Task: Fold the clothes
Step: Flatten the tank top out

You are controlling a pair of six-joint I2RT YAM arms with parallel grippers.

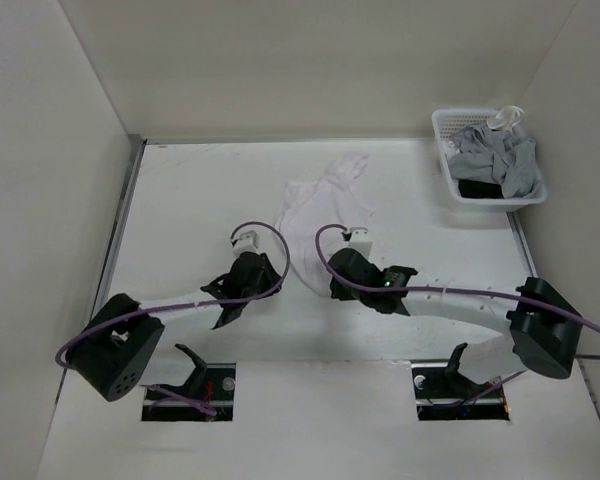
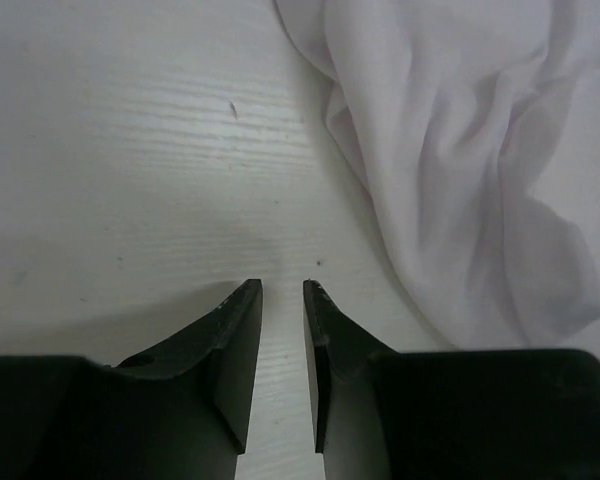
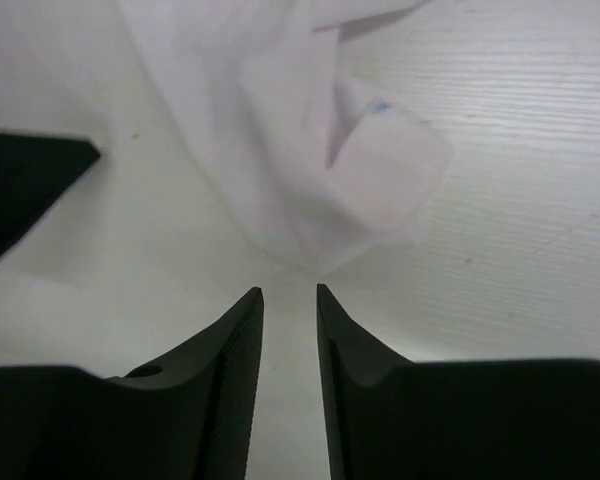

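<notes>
I see a white slotted basket at the far right corner of the pale wood-grain table, close to the right wall. Grey garments are heaped in it, some draped over its rim. A dark item lies at its near end. On the table's near edge: left cut-out, right cut-out.

A robot lab cell: plain white panels box in a white table with two bolted arms
</notes>
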